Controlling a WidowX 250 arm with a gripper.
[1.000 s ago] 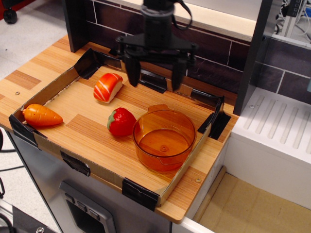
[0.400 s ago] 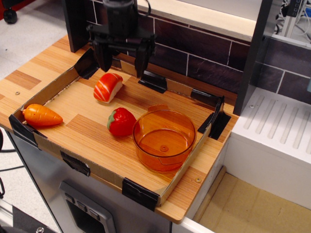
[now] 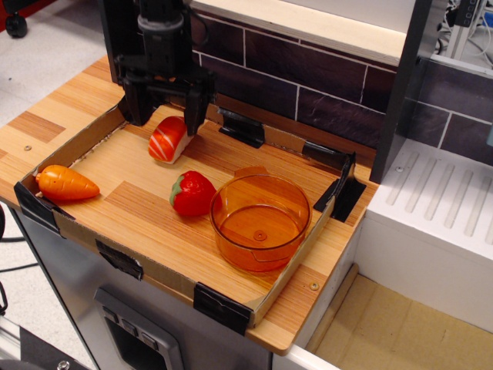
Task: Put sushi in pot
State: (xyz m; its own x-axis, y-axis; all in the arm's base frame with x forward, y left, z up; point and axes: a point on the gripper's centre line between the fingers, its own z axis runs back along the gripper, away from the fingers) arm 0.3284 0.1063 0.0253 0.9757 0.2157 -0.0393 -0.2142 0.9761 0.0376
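The sushi, orange-red with white stripes on a white rice base, lies on the wooden tray floor at the back left. My black gripper hangs right above it, open, one finger to its left and the other just behind its right end, partly covering its far end. The translucent orange pot stands empty at the tray's front right, its tab handle toward the back.
A red strawberry lies just left of the pot. An orange carrot lies at the tray's left corner. The tray has low cardboard walls with black tape. A dark tiled wall stands behind.
My gripper has moved left from over the back middle of the tray and come down over the sushi, staying open. The objects have not moved.
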